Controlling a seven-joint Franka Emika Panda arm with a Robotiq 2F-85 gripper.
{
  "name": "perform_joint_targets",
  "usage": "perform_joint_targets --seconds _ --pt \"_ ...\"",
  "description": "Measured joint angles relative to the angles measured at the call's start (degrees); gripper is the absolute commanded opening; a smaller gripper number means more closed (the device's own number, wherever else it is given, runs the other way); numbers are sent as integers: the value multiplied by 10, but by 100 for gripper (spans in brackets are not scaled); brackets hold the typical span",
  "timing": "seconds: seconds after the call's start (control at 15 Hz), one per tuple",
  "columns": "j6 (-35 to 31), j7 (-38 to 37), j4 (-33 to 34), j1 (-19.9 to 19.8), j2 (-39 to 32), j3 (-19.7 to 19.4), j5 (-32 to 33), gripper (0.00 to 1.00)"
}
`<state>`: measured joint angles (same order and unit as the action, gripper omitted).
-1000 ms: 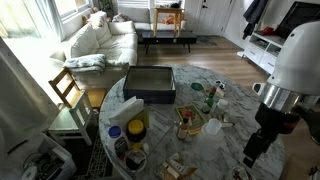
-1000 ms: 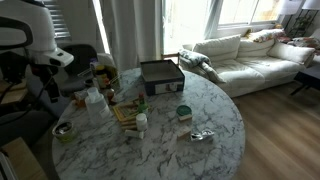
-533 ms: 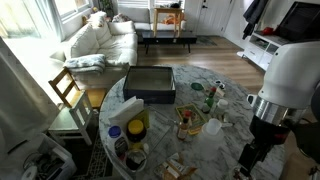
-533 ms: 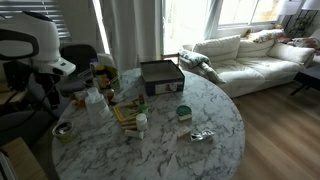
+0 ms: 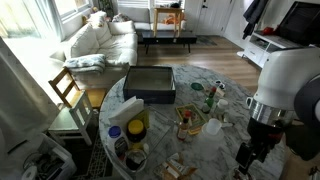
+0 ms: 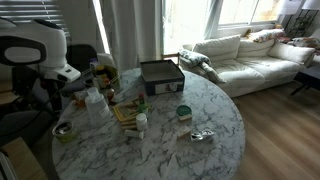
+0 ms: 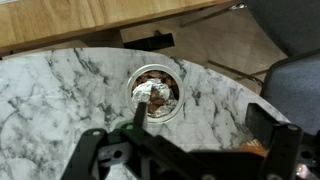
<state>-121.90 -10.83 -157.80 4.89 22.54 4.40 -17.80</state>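
In the wrist view my gripper (image 7: pixel 200 122) is open and empty, its two dark fingers spread over the marble table top (image 7: pixel 60 100). Just beyond the left finger stands a small round glass bowl (image 7: pixel 155 92) holding a crumpled ball of foil on brown contents. An orange thing shows beside the right finger, mostly hidden. In both exterior views the gripper (image 5: pixel 250 156) (image 6: pixel 47 97) hangs at the rim of the round table, a little above the small bowl (image 6: pixel 63 130).
A dark box (image 5: pixel 150 83) (image 6: pixel 161 75) stands at the table's far side. Bottles, jars and packets (image 5: pixel 190 122) (image 6: pixel 128 112) crowd the middle. A green bottle (image 5: pixel 210 97), a wooden chair (image 5: pixel 68 90) and a white sofa (image 6: pixel 250 60) are nearby. A grey chair seat (image 7: pixel 295 85) lies past the edge.
The arm has swung lower and closer over the table rim, bringing the gripper down toward the small bowl. Nothing on the table has moved.
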Motion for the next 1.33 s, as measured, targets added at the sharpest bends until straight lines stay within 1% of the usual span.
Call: perform_joint_targets --seconds 0.13,0.2,0.27,0.33,0.47,0.67,0.73,0.8,1.0,1.07,1.13,1.2,1.33 --pt "-13 -4 0 -10 -27 -2 0 66" --pt "-19 -5 0 -13 -39 -4 -2 58" --pt "-24 -5 0 -16 -51 -6 -3 49" --pt "-31 -5 0 -18 -62 -8 -4 50" --pt "-49 -5 0 -20 -83 -12 -6 48" --pt "-77 -5 0 -21 -113 -17 -10 57" --pt "-86 -5 0 -21 -122 -17 -13 56" --pt "-94 -5 0 -21 -132 -18 -17 62" --pt "-112 -4 1 -21 -156 -18 -29 55" --pt "-116 -3 1 -21 -162 -18 -32 48" --pt "-118 -3 1 -21 -168 -18 -36 48" --pt "-118 -3 2 -21 -173 -18 -38 40" --pt "-119 -3 2 -21 -181 -18 -42 37"
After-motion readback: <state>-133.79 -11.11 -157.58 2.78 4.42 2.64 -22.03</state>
